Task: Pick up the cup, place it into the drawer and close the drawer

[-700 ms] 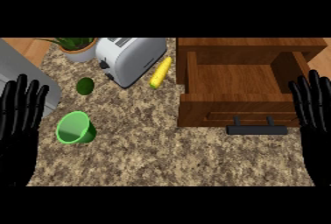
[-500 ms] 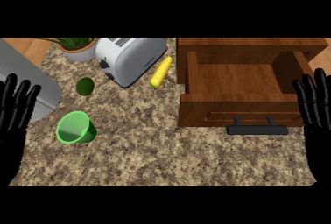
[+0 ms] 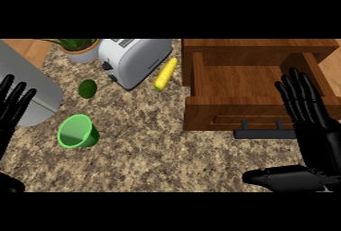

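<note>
Cup: the green cup (image 3: 78, 131) is standing upright on the granite counter (image 3: 160, 149) at the left, mouth facing up and toward the viewer; no hand is touching it.
Drawer: the wooden drawer (image 3: 250, 92) is standing pulled out at the right, nothing showing inside it; its dark handle (image 3: 265, 132) is jutting from the front panel toward the robot.
Left hand: the left hand (image 3: 12, 108) is showing at the left edge, fingers straight and spread, pointing up, holding nothing; it is sitting near the cup but apart from it.
Right hand: the right hand (image 3: 307, 124) is showing at the right, fingers straight and fanned, thumb out low, holding nothing; it is overlapping the drawer's right corner in view, contact not clear.
Progress: judging by the layout, nothing is done yet. Pick-up, placing in the drawer and closing are all remaining.
Next step (judgement): the left hand is looking the nearer one for the cup.
Bystanders: a toaster (image 3: 133, 58), a corn cob (image 3: 166, 73), a dark green fruit (image 3: 87, 88), a potted plant (image 3: 78, 48) and a grey appliance (image 3: 30, 85) are sitting along the back and left.
Writing: a small dark brand mark is showing on the toaster's side, too small to read.
</note>
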Controlling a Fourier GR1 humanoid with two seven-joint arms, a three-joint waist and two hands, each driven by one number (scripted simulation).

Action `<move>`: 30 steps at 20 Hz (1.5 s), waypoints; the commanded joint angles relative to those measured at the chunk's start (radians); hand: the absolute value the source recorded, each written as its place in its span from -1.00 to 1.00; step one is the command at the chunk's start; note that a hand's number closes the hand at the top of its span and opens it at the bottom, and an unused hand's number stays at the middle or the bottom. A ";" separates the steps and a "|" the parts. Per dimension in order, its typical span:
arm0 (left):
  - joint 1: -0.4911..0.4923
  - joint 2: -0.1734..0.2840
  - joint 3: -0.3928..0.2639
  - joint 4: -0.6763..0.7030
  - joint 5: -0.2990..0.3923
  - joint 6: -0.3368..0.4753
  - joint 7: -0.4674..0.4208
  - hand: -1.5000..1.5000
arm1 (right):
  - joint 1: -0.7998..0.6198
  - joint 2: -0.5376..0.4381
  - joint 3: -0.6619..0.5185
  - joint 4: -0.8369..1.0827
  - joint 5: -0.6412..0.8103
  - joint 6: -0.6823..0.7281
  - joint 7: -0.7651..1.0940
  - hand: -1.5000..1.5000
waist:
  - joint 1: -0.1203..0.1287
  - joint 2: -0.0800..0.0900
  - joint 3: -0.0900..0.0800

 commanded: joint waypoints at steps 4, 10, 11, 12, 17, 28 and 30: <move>0.002 0.026 0.041 0.262 -0.087 -0.134 -0.116 -1.00 | -0.063 -0.013 -0.055 0.133 -0.033 0.038 -0.043 -1.00 | 0.000 -0.001 0.001; -0.154 0.023 0.034 0.498 -0.186 -0.120 -0.176 -1.00 | -0.123 -0.026 -0.067 0.164 -0.031 0.066 -0.027 -1.00 | -0.004 -0.001 0.001; -0.191 0.036 0.035 0.620 -0.246 -0.144 -0.255 -1.00 | -0.110 -0.039 -0.070 0.086 -0.064 0.071 0.044 -1.00 | -0.011 0.000 0.000; -0.158 0.069 0.063 0.679 -0.250 -0.202 -0.317 -1.00 | -0.142 -0.056 -0.103 0.061 -0.084 0.063 0.069 -1.00 | -0.012 0.000 0.000; -0.203 0.082 0.066 0.886 -0.364 -0.193 -0.476 -1.00 | -0.180 -0.018 -0.062 0.151 -0.012 0.042 0.002 -1.00 | -0.009 0.001 0.000; -0.373 0.065 -0.001 1.381 -0.595 -0.096 -0.826 -1.00 | -0.176 -0.027 -0.093 0.102 -0.043 0.052 0.041 -1.00 | -0.019 0.003 -0.001; -0.406 0.103 0.013 1.431 -0.584 -0.127 -0.837 -1.00 | -0.228 -0.057 -0.115 0.105 -0.062 0.060 0.099 -1.00 | -0.016 0.002 -0.001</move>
